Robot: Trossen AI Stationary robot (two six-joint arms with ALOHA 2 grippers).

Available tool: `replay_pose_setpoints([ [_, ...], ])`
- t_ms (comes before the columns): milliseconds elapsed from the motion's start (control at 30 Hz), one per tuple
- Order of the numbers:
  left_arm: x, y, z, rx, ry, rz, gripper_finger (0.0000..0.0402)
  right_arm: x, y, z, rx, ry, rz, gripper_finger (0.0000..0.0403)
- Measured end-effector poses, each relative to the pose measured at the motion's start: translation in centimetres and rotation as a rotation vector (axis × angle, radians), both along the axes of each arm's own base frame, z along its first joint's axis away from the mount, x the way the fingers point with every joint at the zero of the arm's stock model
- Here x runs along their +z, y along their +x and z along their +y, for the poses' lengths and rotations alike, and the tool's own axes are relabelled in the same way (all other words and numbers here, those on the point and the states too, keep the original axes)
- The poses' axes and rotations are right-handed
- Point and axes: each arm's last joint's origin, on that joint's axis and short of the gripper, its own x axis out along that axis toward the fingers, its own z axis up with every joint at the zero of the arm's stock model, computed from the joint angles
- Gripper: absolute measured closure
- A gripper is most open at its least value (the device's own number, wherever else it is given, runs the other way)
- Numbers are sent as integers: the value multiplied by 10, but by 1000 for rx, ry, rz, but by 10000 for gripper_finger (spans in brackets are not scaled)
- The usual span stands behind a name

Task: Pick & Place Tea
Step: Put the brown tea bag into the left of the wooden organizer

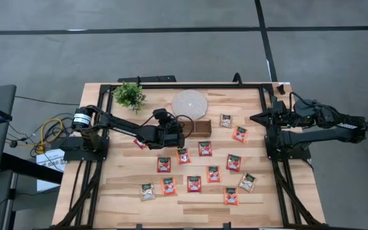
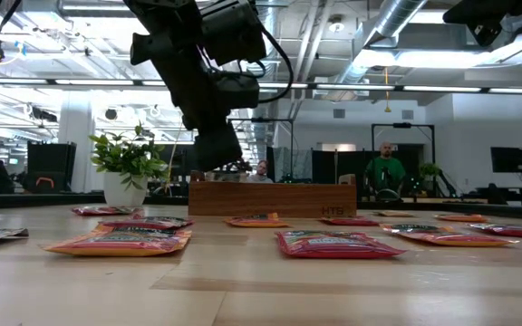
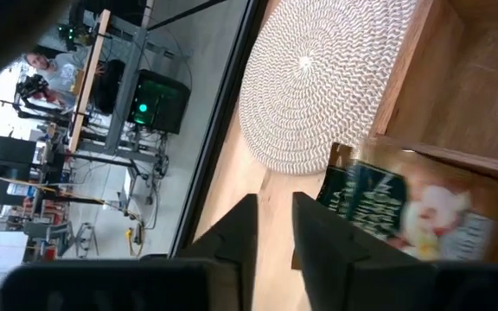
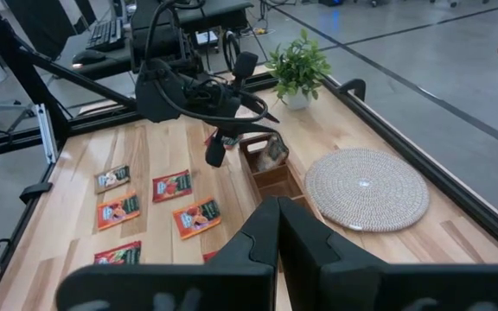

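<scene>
Tea sachets (image 1: 194, 184): we count over a dozen, flat and square, mostly red-orange, scattered across the table (image 1: 126, 191) in front of the wooden tray (image 1: 200, 127). One dark sachet (image 3: 396, 207) lies in the tray's end compartment, just beyond the left pincer (image 3: 273, 226), whose fingers stand slightly apart, pinching nothing. We judge each sachet light, thin, limp and slippery; take it by an edge. Right pincer (image 4: 277, 226): pressed together, parked at the table's far right.
</scene>
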Motion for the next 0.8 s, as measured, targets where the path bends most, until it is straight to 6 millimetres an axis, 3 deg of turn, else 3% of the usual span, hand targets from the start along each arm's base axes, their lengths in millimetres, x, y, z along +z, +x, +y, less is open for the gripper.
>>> replay_pose_setpoints([
  [300, 3, 0, 1, -13, 73, 70, 302, 0, 0, 0, 1, 0, 0, 403],
  [533, 45, 13, -8, -22, 99, 60, 302, 0, 0, 0, 1, 0, 0, 403],
  [633, 71, 9, -11, -40, -35, 18, 302, 0, 0, 0, 1, 0, 0, 403],
  [800, 92, -13, -18, -60, -530, 9, 303, 0, 0, 0, 1, 0, 0, 403],
])
